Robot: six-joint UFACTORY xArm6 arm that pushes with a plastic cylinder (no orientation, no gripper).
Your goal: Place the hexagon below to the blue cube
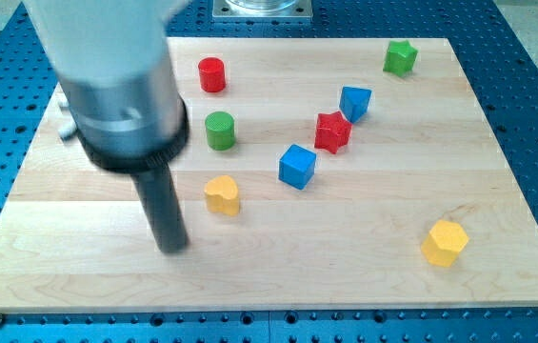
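Observation:
A yellow hexagon (pixel 444 242) lies near the view's bottom right of the wooden board (pixel 364 276). A blue cube (pixel 297 166) sits near the board's middle. A second blue block (pixel 355 102) lies up and to the right of it. My tip (pixel 172 248) moves just over the board at the lower left, left of a yellow heart-shaped block (pixel 222 194) and far left of the hexagon. It touches no block.
A red star-shaped block (pixel 332 131) lies between the two blue blocks. A green cylinder (pixel 219 130) and a red cylinder (pixel 211 74) stand at the upper middle-left. A green star-shaped block (pixel 400 57) sits at the top right.

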